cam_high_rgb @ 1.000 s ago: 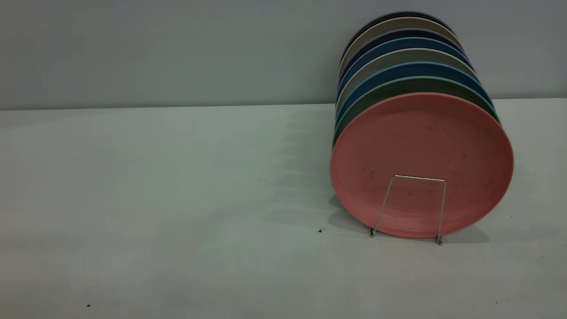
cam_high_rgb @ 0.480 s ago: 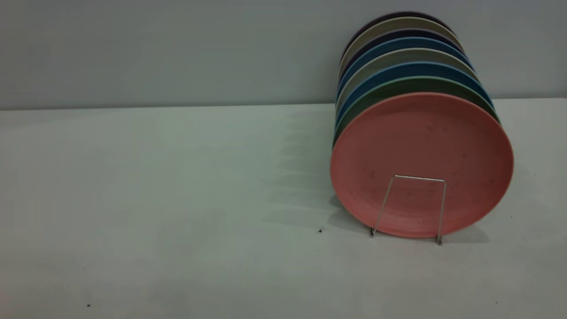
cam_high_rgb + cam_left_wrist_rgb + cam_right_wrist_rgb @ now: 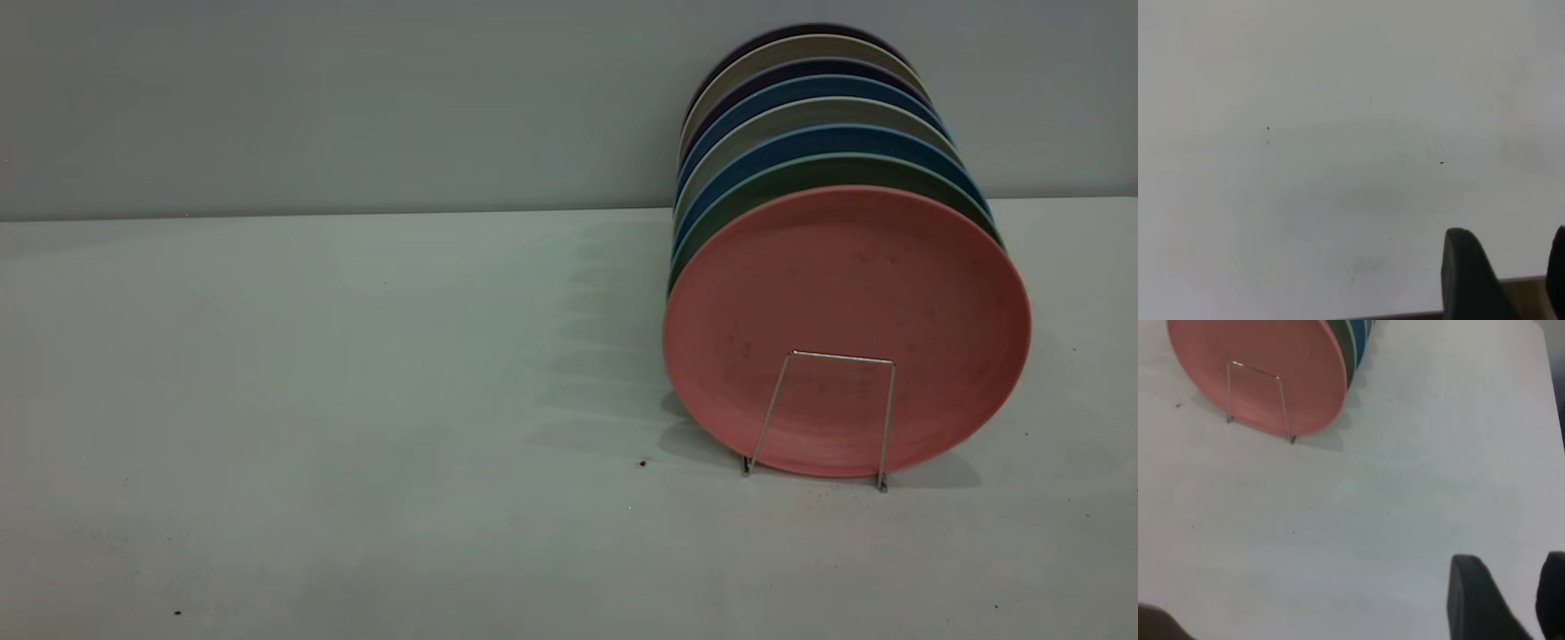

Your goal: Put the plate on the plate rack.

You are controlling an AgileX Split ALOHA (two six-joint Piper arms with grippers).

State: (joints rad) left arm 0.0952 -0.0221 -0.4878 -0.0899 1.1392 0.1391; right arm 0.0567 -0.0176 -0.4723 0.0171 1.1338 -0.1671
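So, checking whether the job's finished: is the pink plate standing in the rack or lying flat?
Standing. The pink plate sits on edge behind the wire rack's front loop, ahead of the other plates.

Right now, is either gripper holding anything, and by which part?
Nothing is held. The left gripper and right gripper are open, empty; the plate stands in the plate rack.

The pale grey-white table (image 3: 356,373) meets a plain wall at the back. On its right part stands the plate rack (image 3: 822,418), its wire feet on the surface, holding a row of upright plates with the salmon-pink plate (image 3: 845,293) in front. A few dark specks (image 3: 642,463) dot the tabletop.
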